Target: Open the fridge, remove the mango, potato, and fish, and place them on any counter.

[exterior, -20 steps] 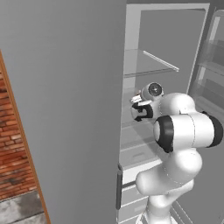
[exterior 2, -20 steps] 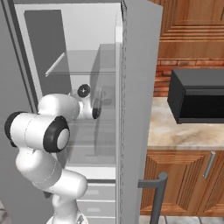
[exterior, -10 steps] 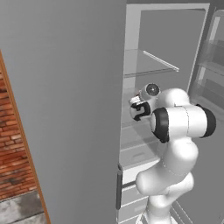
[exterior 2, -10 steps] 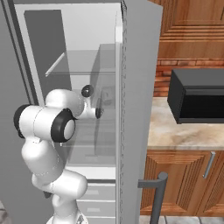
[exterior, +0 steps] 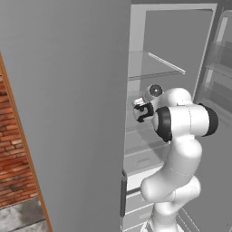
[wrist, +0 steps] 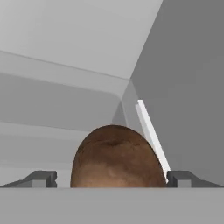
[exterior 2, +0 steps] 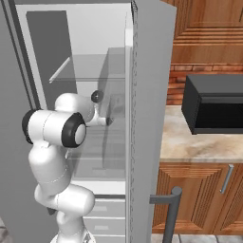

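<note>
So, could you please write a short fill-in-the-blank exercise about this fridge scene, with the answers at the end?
1. In the hand view, the brown potato sits ____ the two fingertips.
2. The gripper reaches ____ the fridge.
3. The fridge door stands ____.
4. The black microwave rests on a ____.

Answers: between; inside; open; counter

— What carries things where you're looking?

— I see the fridge (exterior: 181, 54) open, white inside; a glass shelf (exterior: 156, 68) crosses the upper part, and I can't make out anything lying on it; lower shelves and drawers (exterior 2: 107, 209) sit beneath.

— Anything outside it?

— A beige stone wall counter (exterior 2: 199, 144) over wooden cabinets (exterior 2: 199, 194); a black microwave (exterior 2: 213, 104) stands directly on it.
</note>
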### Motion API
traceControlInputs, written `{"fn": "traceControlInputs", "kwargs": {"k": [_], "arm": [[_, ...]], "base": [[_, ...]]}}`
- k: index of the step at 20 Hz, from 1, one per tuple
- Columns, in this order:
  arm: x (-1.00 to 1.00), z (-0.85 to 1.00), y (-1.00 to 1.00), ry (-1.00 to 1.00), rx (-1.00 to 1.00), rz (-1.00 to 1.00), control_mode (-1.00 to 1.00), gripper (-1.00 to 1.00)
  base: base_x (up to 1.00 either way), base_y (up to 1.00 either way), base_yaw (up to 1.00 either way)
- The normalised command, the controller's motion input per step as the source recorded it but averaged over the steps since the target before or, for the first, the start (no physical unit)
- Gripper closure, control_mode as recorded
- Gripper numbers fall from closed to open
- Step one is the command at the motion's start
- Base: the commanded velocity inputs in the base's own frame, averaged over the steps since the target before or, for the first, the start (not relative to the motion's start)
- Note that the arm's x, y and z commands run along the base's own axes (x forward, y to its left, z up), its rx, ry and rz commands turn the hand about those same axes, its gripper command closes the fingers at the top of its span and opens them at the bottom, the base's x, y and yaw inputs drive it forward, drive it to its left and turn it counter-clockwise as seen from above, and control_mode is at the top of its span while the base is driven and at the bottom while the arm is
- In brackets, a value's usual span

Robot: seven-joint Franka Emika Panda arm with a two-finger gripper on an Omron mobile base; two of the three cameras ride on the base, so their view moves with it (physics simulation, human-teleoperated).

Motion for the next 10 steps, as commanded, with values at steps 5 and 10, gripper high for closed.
{"fn": "traceControlInputs", "kwargs": {"k": [5, 10], "arm": [[0.22, -0.29, -0.02, 0.02, 0.0, 0.0, -1.0, -1.0], [-0.11, -0.59, -0.23, 0.12, 0.0, -0.01, -1.0, 1.0]], "base": [[0.0, 0.0, 0.0], [0.0, 0.0, 0.0]]}}
